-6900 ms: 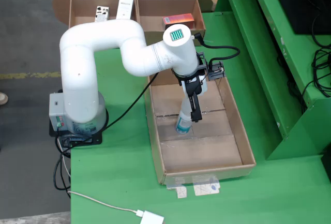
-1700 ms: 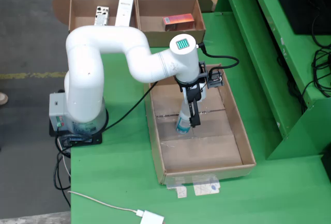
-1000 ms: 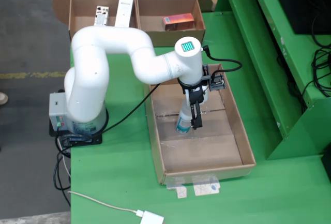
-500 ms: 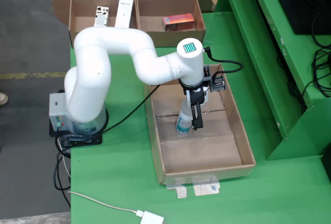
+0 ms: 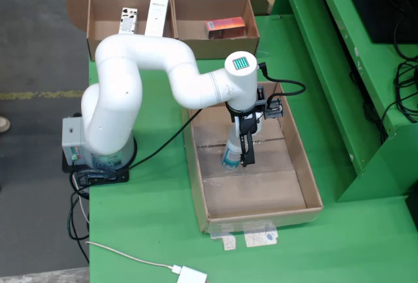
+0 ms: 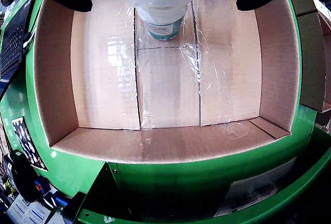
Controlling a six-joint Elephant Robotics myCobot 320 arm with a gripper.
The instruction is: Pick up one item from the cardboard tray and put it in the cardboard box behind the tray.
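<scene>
I see the claw point(image 5: 243, 159) reaching down into the cardboard tray point(image 5: 307, 185), its 2 fingers flanking 1 clear bottle point(image 5: 230, 155) — grip unconfirmed, cannot tell — whose long axis runs between them, the cardboard box point(image 5: 171, 46) well beyond.

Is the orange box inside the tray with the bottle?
No, the orange box sits in the far cardboard box, not the tray.

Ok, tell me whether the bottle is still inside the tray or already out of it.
Inside. The bottle sits between the tray's walls, with the claw down around it over the cardboard floor.
</scene>
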